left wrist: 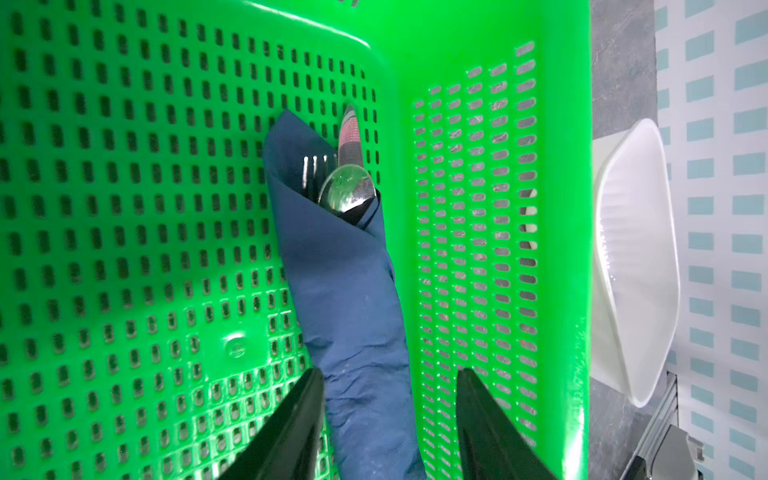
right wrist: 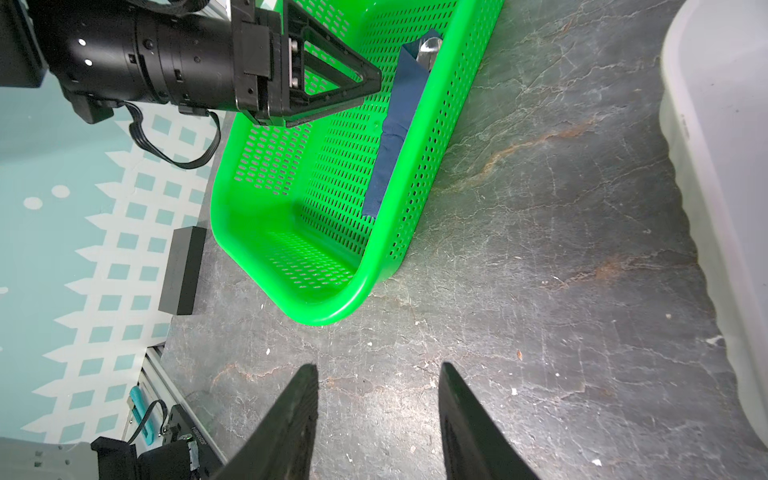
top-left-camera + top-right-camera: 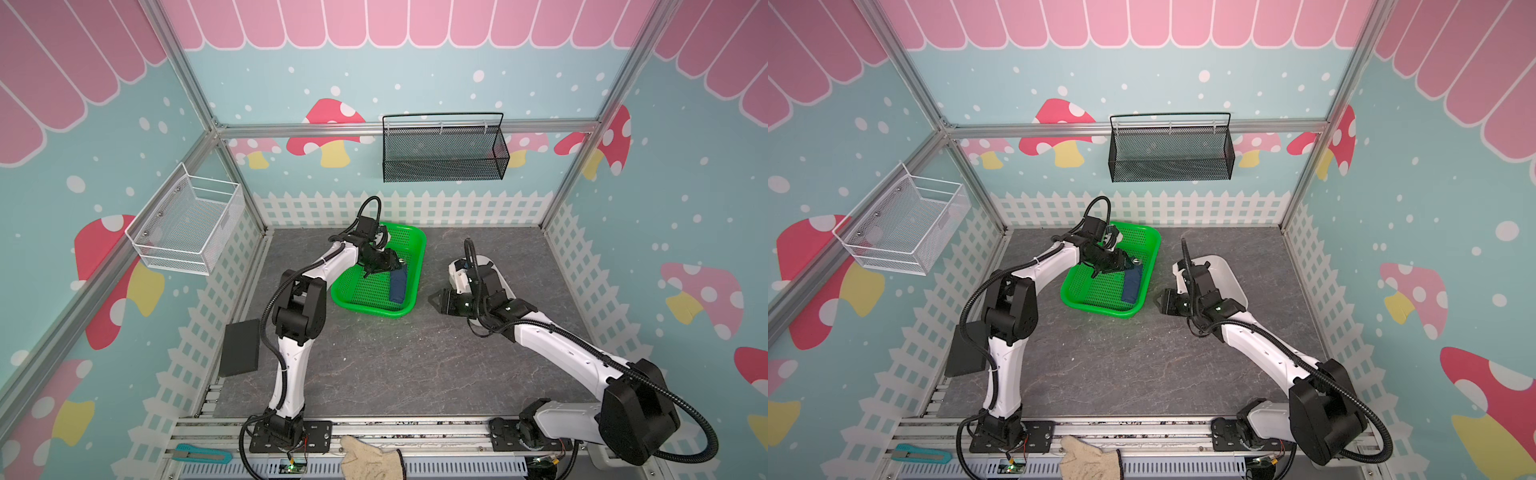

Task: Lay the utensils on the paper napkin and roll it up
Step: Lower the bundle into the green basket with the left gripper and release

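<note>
Your left gripper hangs over the green basket with its jaws spread. The rolled dark blue napkin runs between them. One finger sits right at the roll's edge, while the other stands clear of it with green floor showing between, so the gripper is open and holds nothing.

The napkin lies on the basket floor along the foot of one long side wall, wrapped into a narrow cone. The fork tines and the spoon bowl poke out of its wide end, and a third flat metal tip shows beside them. In both top views the roll lies on the basket's right side.

Your right gripper is over the bare grey table, near the basket's near corner, with its jaws apart and nothing between them. A white tub stands just beyond the basket.

A small round stamp is moulded into the basket floor, but you cannot read it at this size.
</note>
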### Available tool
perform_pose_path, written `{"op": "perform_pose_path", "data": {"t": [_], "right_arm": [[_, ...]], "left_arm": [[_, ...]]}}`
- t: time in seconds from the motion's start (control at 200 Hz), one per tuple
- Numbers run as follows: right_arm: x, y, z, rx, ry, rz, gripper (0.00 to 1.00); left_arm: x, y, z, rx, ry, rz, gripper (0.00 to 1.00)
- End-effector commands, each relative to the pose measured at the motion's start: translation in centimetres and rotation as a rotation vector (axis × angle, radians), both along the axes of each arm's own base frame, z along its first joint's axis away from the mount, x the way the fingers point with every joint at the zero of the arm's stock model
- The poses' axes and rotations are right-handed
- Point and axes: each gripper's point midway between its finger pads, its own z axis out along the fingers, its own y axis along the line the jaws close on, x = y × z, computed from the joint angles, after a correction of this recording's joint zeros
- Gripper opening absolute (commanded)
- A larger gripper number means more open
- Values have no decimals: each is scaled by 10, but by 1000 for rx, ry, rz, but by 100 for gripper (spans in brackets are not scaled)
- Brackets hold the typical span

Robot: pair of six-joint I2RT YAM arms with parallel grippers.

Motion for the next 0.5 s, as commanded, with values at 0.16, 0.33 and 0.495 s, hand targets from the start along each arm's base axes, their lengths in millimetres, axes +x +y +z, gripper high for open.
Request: {"op": "perform_pose_path", "data": {"t": [0.16,0.33,0.495], "right_arm": [[-5,-1,-2,12,8,2,49],[-5,-1,-4,10,11,4,49],[-5,-1,-5,9,15,8,49]], "left_arm": [[-5,1,-29,31,84,13,50],[-6,1,-46,50,115,17,43],[-7,0,-59,52,138,12,31]]}}
